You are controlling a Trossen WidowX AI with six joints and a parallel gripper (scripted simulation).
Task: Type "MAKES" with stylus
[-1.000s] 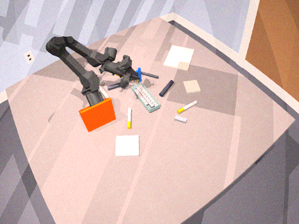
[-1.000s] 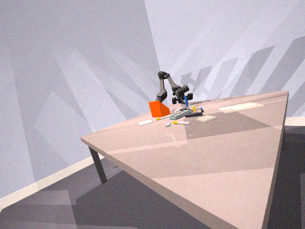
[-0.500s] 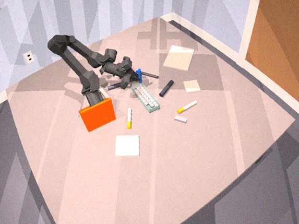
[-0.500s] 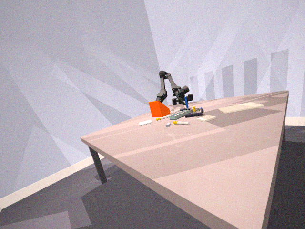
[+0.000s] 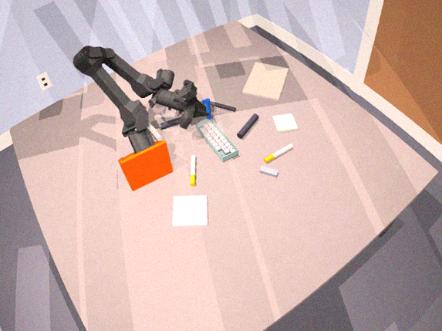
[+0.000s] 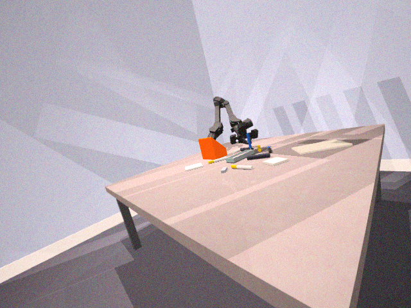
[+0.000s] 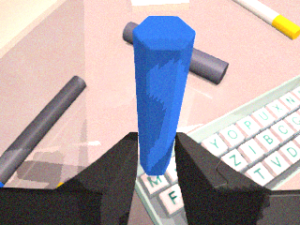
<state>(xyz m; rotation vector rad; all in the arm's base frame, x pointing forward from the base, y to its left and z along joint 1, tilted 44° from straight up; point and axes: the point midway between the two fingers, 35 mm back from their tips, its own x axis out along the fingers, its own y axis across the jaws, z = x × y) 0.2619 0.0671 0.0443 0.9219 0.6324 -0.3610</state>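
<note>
The stylus (image 5: 208, 105) (image 6: 249, 140) (image 7: 161, 84) is a blue six-sided stick, held nearly upright. My gripper (image 5: 205, 109) (image 7: 156, 140) is shut on it. The pale green keyboard (image 5: 234, 154) (image 6: 232, 160) (image 7: 244, 116) with white keys lies on the desk below the gripper. In the wrist view the stylus's lower end appears just above the M key (image 7: 155, 181), at the corner end of the keyboard. The F key (image 7: 172, 198) shows beside M. The fingers hide some keys. Whether the tip touches or presses a key I cannot tell.
A thick dark cylinder (image 5: 248, 126) (image 7: 208, 65) and a thin dark rod (image 5: 223, 106) (image 7: 42, 124) lie near the keyboard. An orange block (image 5: 146, 166) (image 6: 212, 149) stands by the arm's base. White-and-yellow markers (image 5: 192, 168) (image 6: 243, 167) and a white pad (image 5: 190, 210) lie farther out.
</note>
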